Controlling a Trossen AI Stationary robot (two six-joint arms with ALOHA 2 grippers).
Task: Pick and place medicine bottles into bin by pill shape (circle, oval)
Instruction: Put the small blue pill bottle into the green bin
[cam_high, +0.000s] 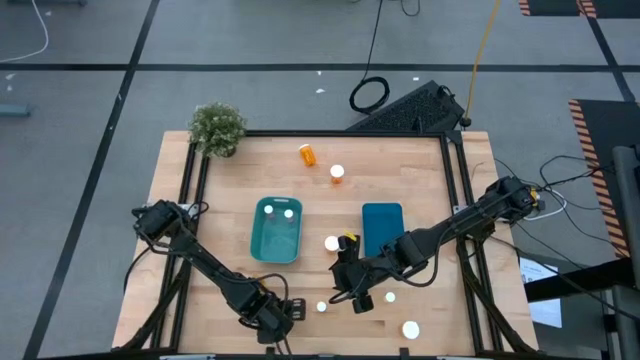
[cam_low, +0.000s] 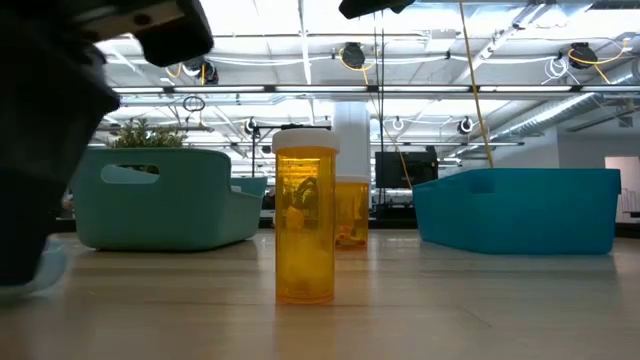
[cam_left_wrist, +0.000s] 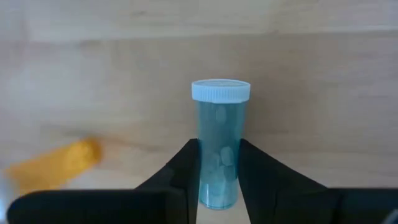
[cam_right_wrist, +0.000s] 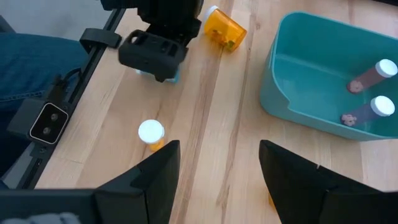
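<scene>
**Left arm has a blue bottle in its grip; sorting is next**

Landmark: the light teal bin (cam_high: 276, 232), mid-table.

Nearest the front edge, below and a little left of that bin, the left gripper (cam_high: 268, 312) is clenched on a blue bottle (cam_left_wrist: 217, 149). The left wrist view shows the two dark fingers (cam_left_wrist: 186, 168) pressed against the bottle's sides, white cap pointing away from the wrist, pale pills visible inside. An orange bottle (cam_left_wrist: 53, 165) lies blurred on the wood just beside it.

To the right of the left gripper, in front of the bin's right corner, the right gripper (cam_high: 357, 297) hovers over the table, released, its fingers spread with nothing between them. An upright capped bottle (cam_right_wrist: 151, 133) stands near it. More white-capped bottles sit at the front right, one (cam_high: 410, 328) close to the table edge.

Inside the teal bin lie two bottles (cam_right_wrist: 373, 109). To its right sits a darker blue bin (cam_high: 382, 228), with another bottle (cam_high: 332, 243) between the two bins. Beyond the teal bin, toward the far edge, an orange bottle (cam_high: 307, 154) lies on its side beside an upright one (cam_high: 337, 173).

The step in hand looks like the pick, with the grasp made. The next move calls for lifting the blue bottle clear, judging its pill shape, which I cannot tell from here, and carrying it to the matching bin without clipping the rim or the right arm.
</scene>
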